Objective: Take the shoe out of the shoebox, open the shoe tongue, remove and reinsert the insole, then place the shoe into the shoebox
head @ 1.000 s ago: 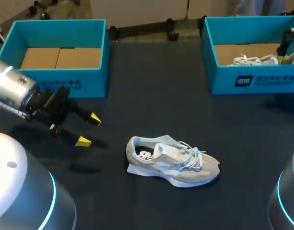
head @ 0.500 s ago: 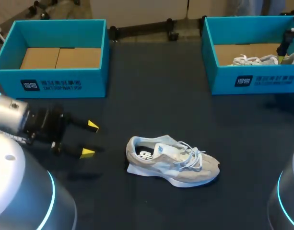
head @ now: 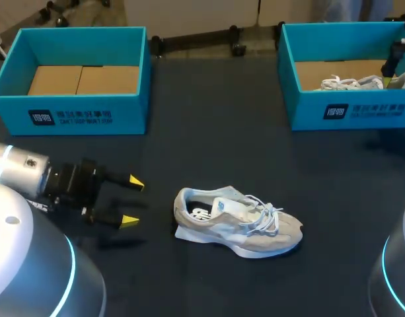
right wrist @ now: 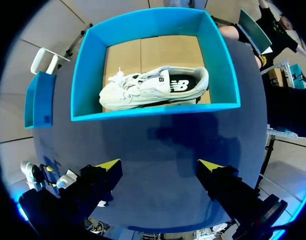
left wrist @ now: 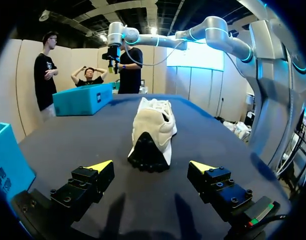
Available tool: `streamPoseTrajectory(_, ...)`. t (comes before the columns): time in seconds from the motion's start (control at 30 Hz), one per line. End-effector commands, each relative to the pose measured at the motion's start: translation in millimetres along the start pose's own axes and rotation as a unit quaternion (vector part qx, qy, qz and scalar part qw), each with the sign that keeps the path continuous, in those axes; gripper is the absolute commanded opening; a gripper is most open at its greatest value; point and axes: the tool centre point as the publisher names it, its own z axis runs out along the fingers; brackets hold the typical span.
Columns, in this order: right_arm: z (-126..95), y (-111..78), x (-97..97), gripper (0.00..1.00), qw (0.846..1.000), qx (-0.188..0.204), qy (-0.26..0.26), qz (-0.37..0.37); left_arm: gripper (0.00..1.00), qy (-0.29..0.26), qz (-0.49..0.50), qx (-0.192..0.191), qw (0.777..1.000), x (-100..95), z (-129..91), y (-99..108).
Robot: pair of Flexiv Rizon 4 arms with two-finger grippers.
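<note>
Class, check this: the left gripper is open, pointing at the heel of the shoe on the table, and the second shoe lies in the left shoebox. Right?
No: the second shoe lies in the right shoebox, as the right wrist view shows. The rest holds: the left gripper is open, pointing at the heel of the shoe on the table.

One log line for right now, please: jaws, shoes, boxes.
left jaws: open, facing shoe heel, apart | right jaws: open, above table in front of right box | shoe: upright on table | right box: second shoe inside
</note>
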Motion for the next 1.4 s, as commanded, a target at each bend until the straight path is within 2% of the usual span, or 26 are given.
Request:
streamPoseTrajectory(0.03,0.2,-0.7,-0.1,1.00,1.000,-0.001,0.000,0.000,1.00,0.012,-0.002,0.007,1.000,-5.6,5.8,7.5)
streamPoseTrajectory(0.33,0.2,-0.7,-0.1,1.00,1.000,-0.001,0.000,0.000,1.00,0.010,-0.006,0.014,1.000,-8.7,16.9,10.9)
streamPoseTrajectory(0.93,0.2,-0.7,-0.1,1.00,1.000,-0.001,0.000,0.000,1.00,0.035,-0.010,0.019,0.999,-10.7,6.9,23.3)
streamPoseTrajectory(1.4,0.2,-0.7,-0.1,1.00,1.000,-0.001,0.000,0.000,1.00,0.061,0.002,0.030,0.998,-18.9,31.2,20.4)
